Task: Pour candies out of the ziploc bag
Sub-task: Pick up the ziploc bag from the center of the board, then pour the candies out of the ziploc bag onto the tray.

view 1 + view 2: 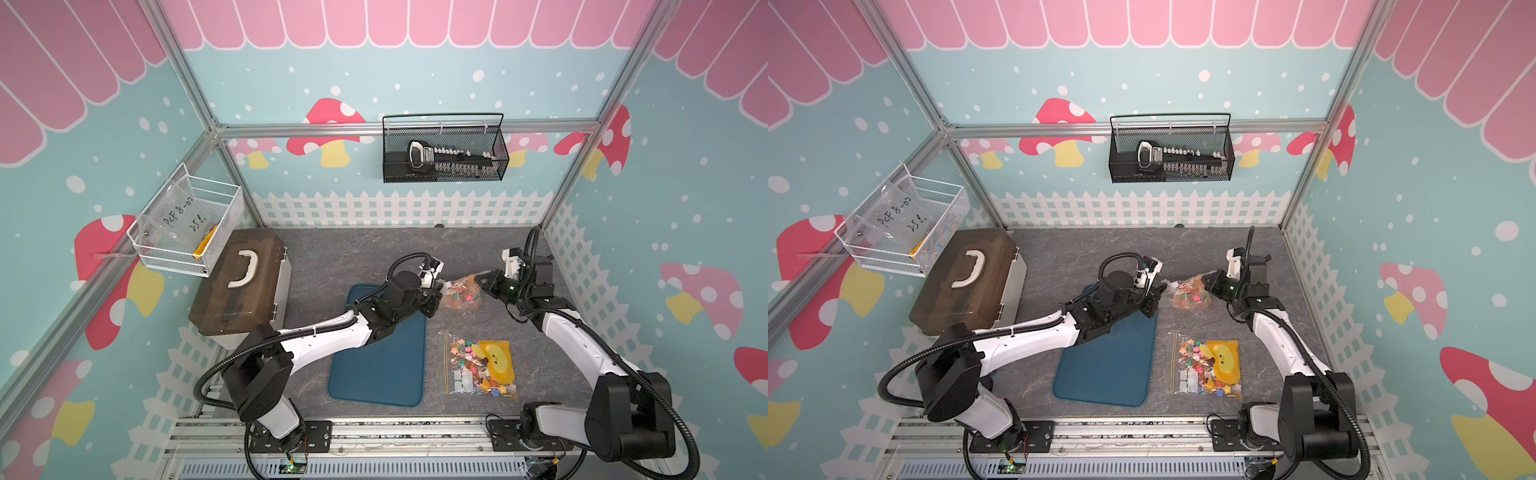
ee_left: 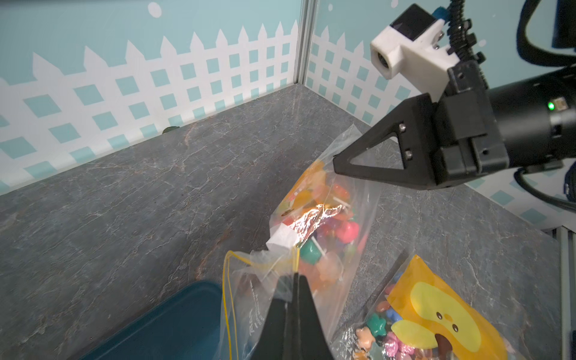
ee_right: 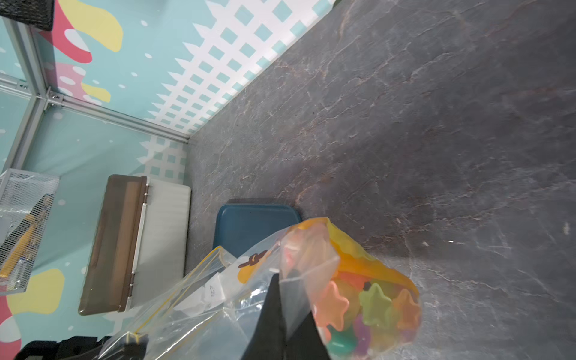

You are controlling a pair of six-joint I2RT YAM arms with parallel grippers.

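Observation:
A clear ziploc bag (image 1: 460, 294) (image 1: 1185, 296) with a yellow zip line hangs stretched between my two grippers, just past the far right corner of the blue mat (image 1: 376, 374). Inside it lie the candies (image 2: 332, 229) (image 3: 372, 307): star and round shapes in mixed colours on white sticks. My left gripper (image 1: 441, 287) (image 2: 294, 276) is shut on the bag's film at the zip end. My right gripper (image 1: 478, 277) (image 3: 276, 277) is shut on the film at the opposite, bottom end, which it holds raised.
A second ziploc bag (image 1: 480, 368) with candies and a yellow duck pouch lies flat to the right of the mat. A brown-lidded box (image 1: 237, 282) stands at the left. A white wire basket (image 1: 189, 226) and a black mesh basket (image 1: 444, 149) hang on the walls.

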